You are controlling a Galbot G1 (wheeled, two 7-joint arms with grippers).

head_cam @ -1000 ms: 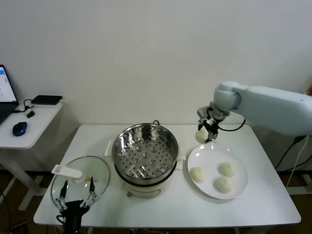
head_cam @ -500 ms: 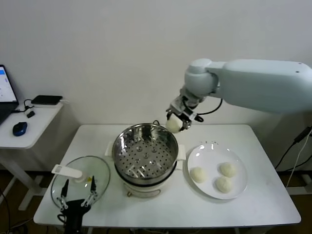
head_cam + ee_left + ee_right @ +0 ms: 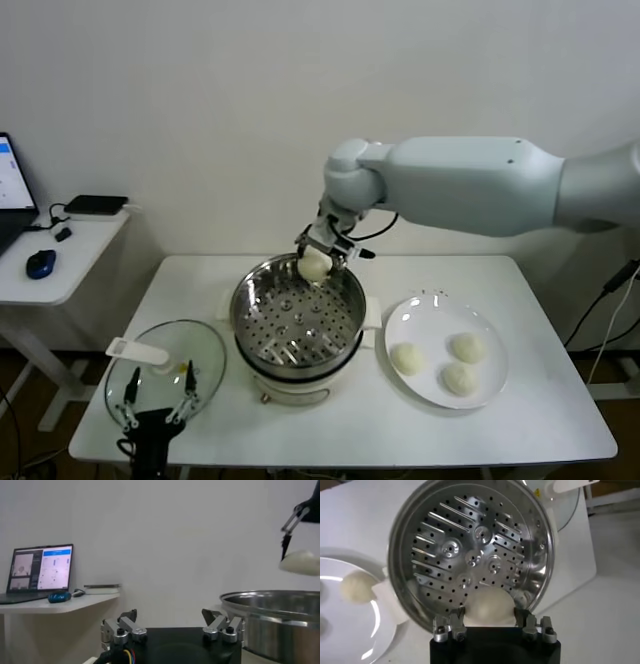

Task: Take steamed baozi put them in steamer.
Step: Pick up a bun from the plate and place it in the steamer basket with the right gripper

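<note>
White wall and a white bench (image 3: pixel 560 410) frame the scene. Right end effector (image 3: pixel 320 262): its fingers are closed partway on one baozi (image 3: pixel 314 264), held in the air over the far rim of the steamer (image 3: pixel 297 312). In the right wrist view the same held baozi (image 3: pixel 489 606) sits between the two fingers (image 3: pixel 456 619), and it covers part of the perforated tray (image 3: pixel 470 555) and the steamer rim behind it; whether it touches the rim cannot be told. In the left wrist view the baozi (image 3: pixel 301 562) and one dark fingertip above it are cut off at the picture's edge, clear above the steamer wall (image 3: pixel 280 615).

Outward from the steamer, a white plate (image 3: pixel 445 350) lies just beside it on the robot's right and carries three more baozi (image 3: pixel 405 358), (image 3: pixel 465 346), (image 3: pixel 458 377), set apart from one another. The right wrist view shows only one of these in full (image 3: pixel 357 586).

Left end effector (image 3: pixel 155 400): parked at the near bench edge, fingers apart and holding nothing, above the near edge of a glass lid (image 3: pixel 160 365) with a white handle (image 3: pixel 138 351). Its arm is cut off at the lower frame edge.

A side desk (image 3: pixel 60 250) on the robot's left bears a mouse (image 3: pixel 40 263) and a partly cropped laptop (image 3: pixel 40 572).
</note>
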